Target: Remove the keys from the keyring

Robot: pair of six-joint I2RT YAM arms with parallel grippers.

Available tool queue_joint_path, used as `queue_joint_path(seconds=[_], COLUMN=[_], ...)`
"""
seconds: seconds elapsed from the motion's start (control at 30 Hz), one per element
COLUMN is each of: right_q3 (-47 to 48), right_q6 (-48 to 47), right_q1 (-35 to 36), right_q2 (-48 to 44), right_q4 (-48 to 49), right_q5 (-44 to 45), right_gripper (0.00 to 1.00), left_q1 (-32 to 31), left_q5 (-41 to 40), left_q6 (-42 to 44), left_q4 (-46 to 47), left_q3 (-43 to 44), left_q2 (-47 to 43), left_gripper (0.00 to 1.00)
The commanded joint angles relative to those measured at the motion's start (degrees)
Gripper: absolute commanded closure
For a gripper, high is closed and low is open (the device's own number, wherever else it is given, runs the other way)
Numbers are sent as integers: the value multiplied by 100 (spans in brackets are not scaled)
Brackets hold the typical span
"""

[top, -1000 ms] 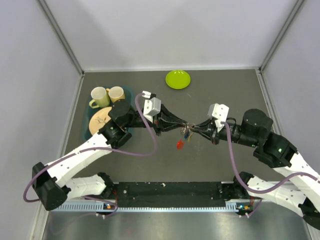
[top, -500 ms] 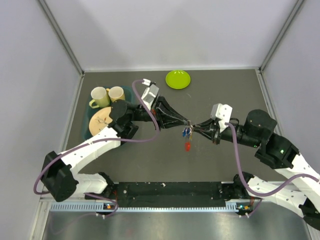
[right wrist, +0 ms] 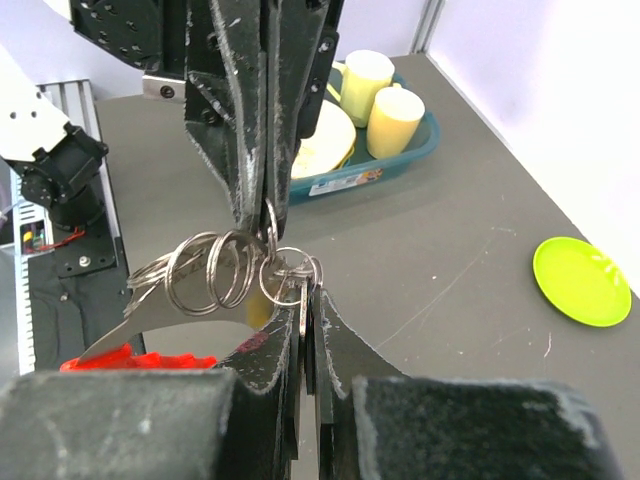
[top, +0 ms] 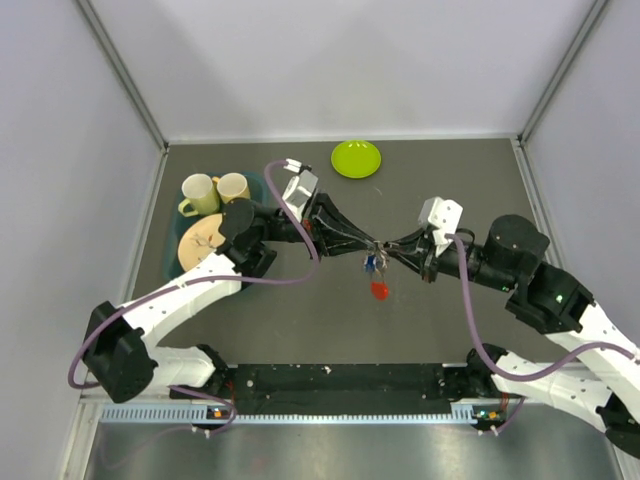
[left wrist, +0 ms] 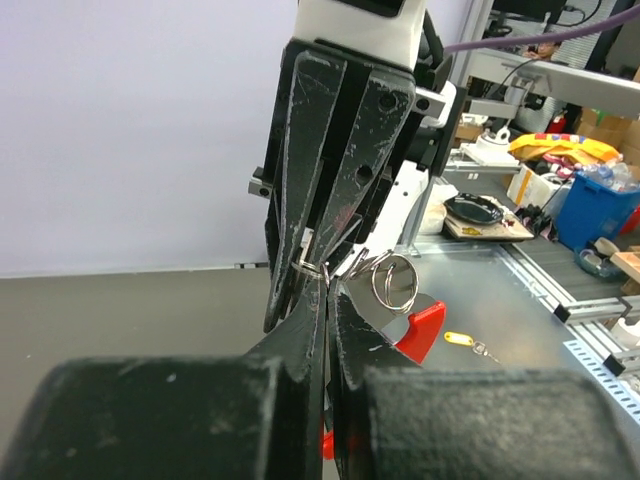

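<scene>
Pincers first: your left gripper (top: 368,243) is closed tight, its tips nipping one wire loop of the keyring (right wrist: 215,270). Your right gripper (top: 390,250) is closed just as tight, pinching a smaller loop of the same bunch from the opposite side. The arms meet tip to tip over mid-table, and the bunch is held clear of the surface between them.

Right wrist view: several wire loops overlap just left of the right gripper's tips. You cannot tell from here which loop is the main ring.

The keys (top: 376,275) hang below the meeting point. The red key (top: 380,290) hangs lowest, with the blue key (top: 372,264) just above it, close in against the cluster.

Progress, as a judgement: early.
- A yellow-headed key lies loose on the table (top: 420,330); every other one that shows is attached.
- Both grips are set, which reads as the prise-apart step.
- Left to do: open a coil, then walk each attached key round and off, one at a time.

The lime-green dish (top: 355,158) sits far, well apart. The cups (top: 199,190) stand far left.
</scene>
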Motion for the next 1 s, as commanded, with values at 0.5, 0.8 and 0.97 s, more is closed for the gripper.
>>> queue_joint_path(seconds=[0.5,0.8,0.97], right_q3=[847,970,1041], right_q6=[-18,175,254], right_q1=[5,-4,5], right_q2=[503,757,933], right_q4=[290,247,45], right_q5=[190,480,735], right_gripper=[100,100,100], left_q1=[1,-333,-421], left_q5=[-28,-695,-871], left_q6=[1996,3833,4194], left_q4=[-1665,-3582,-3837], left_q3=[235,560,543], left_q2=[-413,-562,-650], left_gripper=[100,100,100])
